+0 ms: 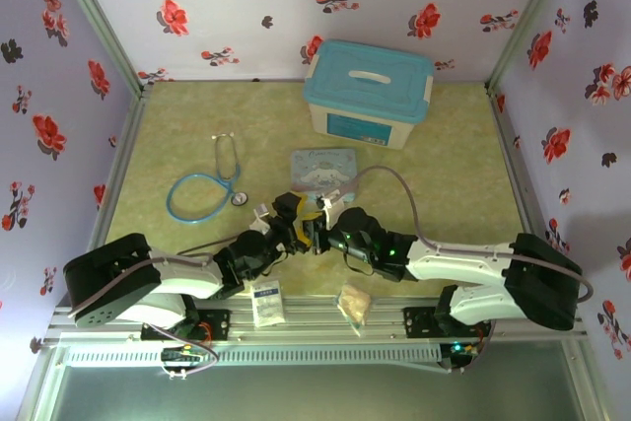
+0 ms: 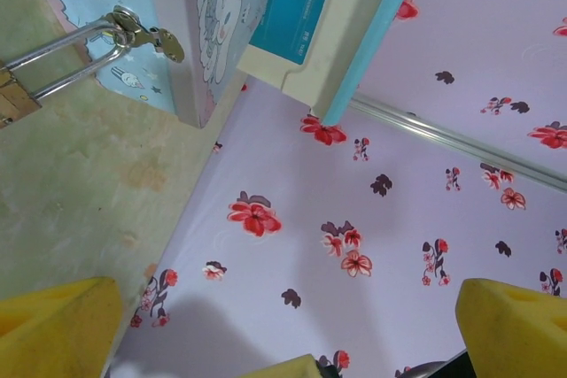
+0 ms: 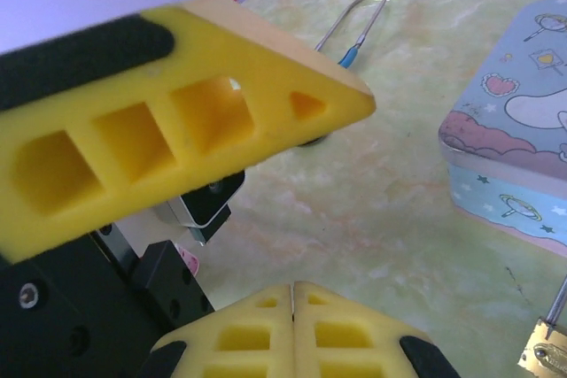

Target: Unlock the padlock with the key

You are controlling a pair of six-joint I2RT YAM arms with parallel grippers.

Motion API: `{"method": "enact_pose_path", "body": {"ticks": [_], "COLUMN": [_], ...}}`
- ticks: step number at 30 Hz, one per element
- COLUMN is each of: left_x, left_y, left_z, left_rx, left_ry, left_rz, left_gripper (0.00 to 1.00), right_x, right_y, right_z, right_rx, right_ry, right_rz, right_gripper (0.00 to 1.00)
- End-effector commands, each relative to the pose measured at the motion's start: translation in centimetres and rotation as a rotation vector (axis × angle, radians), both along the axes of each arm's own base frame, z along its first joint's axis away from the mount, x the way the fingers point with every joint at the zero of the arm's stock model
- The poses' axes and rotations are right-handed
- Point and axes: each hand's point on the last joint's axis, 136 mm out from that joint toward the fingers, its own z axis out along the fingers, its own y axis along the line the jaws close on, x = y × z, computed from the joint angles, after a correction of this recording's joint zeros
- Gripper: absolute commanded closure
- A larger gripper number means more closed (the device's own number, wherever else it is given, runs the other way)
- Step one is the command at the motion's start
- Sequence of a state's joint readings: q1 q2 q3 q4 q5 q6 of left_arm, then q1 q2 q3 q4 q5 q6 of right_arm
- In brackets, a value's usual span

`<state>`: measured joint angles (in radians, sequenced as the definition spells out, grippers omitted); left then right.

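Where the two arms meet at the middle of the mottled green tabletop [image 1: 444, 165], the small brass-gold padlock [image 3: 545, 358] lies flat on the table just near of the pale blue cartoon-printed tin [image 1: 323, 167]. Its thin silver shackle is threaded through the tin's metal hasp [image 2: 155, 39]. The left gripper [image 2: 288, 294] hovers well above the table with its yellow foam pads spread wide and the right gripper's closed fingertips between them. The padlock lies ahead of it, off to one side, not within the jaws. The right gripper [image 3: 293, 300] has its two foam pads pressed flush together. I cannot tell whether anything thin is pinched between them.

In the right wrist view, one of the left gripper's fingers [image 3: 177, 121] crosses close in front, hiding much of the table. From above, both wrists crowd over the tin's near edge and cover the lock.

A white plastic box with a teal lid [image 1: 368, 94] stands far of the tin. A light blue stethoscope [image 1: 202, 194] lies to the left. Two small packets, one white [image 1: 266, 303] and one tan [image 1: 355, 303], rest at the near edge.
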<state>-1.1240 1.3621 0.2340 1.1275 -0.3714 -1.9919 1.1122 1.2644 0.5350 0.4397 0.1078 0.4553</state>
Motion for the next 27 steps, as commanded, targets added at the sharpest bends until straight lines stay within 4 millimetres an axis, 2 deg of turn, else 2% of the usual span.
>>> {"method": "enact_pose_path", "body": {"ticks": [1,5,9,15,17,20,22,27], "left_x": [-0.1,-0.2,-0.1,0.0,0.1,0.2,0.3,0.4], "left_y": [0.8,1.2,1.7,2.4,2.6,2.8,3.0,3.4], "left_z": [0.0,-0.1,-0.2,-1.4,-1.6,-1.9,-2.0,-2.4], "left_rx": [-0.012,0.021,0.047,0.087,0.100,0.115,0.123,0.151], "left_ry": [-0.009,-0.027,-0.046,-0.030,-0.031,-0.024,-0.024,-0.019], "left_rz": [0.029,0.031,0.035,0.045,0.048,0.055,0.058,0.064], "left_gripper": [0.08,0.22,0.42,0.48,0.58,0.61,0.70,0.83], "right_x": [-0.2,-0.3,-0.3,-0.1,-0.1,-0.1,-0.1,-0.2], "right_y": [0.4,0.2,-0.1,0.0,0.1,0.2,0.2,0.2], "right_z": [0.4,0.5,0.5,0.9,0.7,0.6,0.6,0.5], "right_rx": [0.048,0.047,0.040,0.048,0.041,0.039,0.039,0.036], "right_ry": [-0.004,-0.004,-0.007,-0.016,-0.015,-0.013,-0.012,-0.013], "right_rz": [0.011,0.009,0.000,-0.006,-0.004,-0.001,0.000,0.002], "right_gripper": [1.00,1.00,1.00,1.00,1.00,1.00,1.00,1.00]}}
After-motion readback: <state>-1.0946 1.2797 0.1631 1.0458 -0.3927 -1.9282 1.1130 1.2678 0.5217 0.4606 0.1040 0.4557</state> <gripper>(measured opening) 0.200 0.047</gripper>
